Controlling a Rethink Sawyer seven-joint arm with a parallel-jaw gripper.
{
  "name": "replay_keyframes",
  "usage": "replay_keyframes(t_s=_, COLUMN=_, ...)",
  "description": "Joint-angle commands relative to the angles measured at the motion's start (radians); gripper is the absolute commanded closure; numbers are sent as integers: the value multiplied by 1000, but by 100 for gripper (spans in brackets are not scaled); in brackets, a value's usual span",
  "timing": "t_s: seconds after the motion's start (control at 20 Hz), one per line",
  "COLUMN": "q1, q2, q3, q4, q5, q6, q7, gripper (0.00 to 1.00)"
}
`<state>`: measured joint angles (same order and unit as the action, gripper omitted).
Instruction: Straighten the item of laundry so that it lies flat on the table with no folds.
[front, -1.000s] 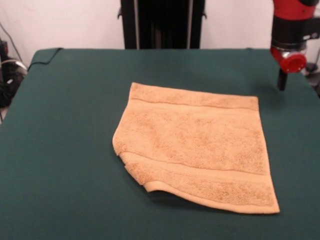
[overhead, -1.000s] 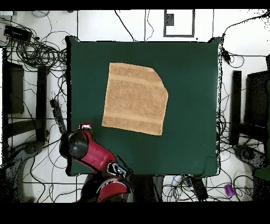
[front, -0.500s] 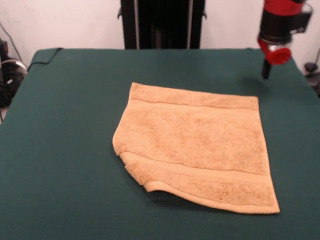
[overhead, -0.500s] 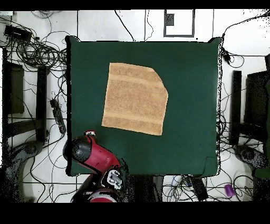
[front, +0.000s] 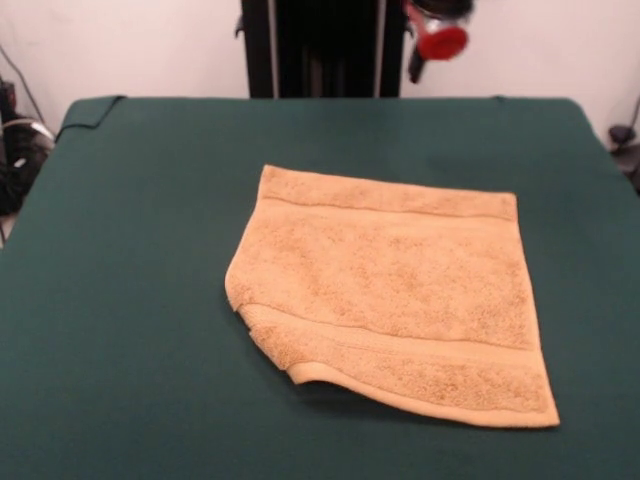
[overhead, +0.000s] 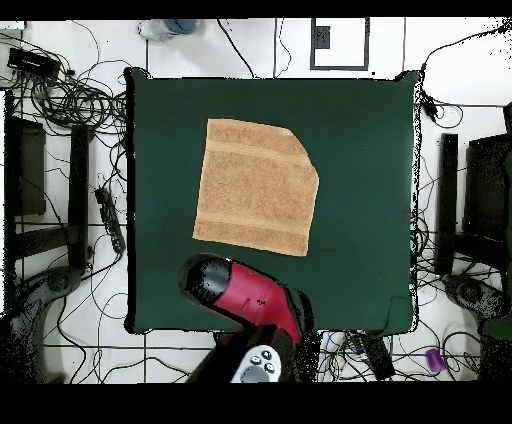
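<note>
So our towel (front: 390, 300) is sitting a bit off the middle of the desk (front: 130, 250), well clear of every edge, and it's mostly flat already. The catch is one corner: in the front view it's the near corner on the left of the picture, and it's tucked under itself, so that side reads as a slanted cut with a raised lip casting a shadow. In the overhead view the same clipped corner (overhead: 303, 152) points toward the desk's far edge from the robot base.

The gripper (front: 425, 45) is way up by the top of the front view, above the far edge of the desk and well apart from the towel. We honestly can't tell if the fingers are open or closed from here, and nothing seems to be hanging from them. Overhead, the arm (overhead: 245, 295) sits over the base-side edge of the desk, near the towel's closest edge.

What worries us: the tucked flap is thin and low, so a grab there could pinch both layers and just drag the whole towel along instead of unfolding it. Terry on cloth probably grips a bit too, so a pull could bunch up new wrinkles.
</note>
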<state>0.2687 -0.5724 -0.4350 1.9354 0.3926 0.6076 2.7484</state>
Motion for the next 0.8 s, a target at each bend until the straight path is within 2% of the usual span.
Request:
replay_keyframes(t_s=0.05, q1=-72, q2=-15, q3=-41, q4=-122, q5=-71, q6=-47, q7=13, gripper=100)
replay_keyframes(t_s=0.35, q1=-165, q2=-47, q3=23, q4=-151, q5=-146, q6=-161, q7=-34, gripper=100)
replay_keyframes(t_s=0.45, q1=-216, q2=-58, q3=84, q4=-136, q5=-172, q6=-256, q7=-60, gripper=100)
replay_keyframes(t_s=0.65, q1=-306, q2=-37, q3=214, q4=-93, q5=-223, q6=-472, q7=-42, gripper=100)
replay_keyframes(t_s=0.8, q1=-315, q2=-10, q3=233, q4=-107, q5=-261, q6=-554, q7=-6, gripper=100)
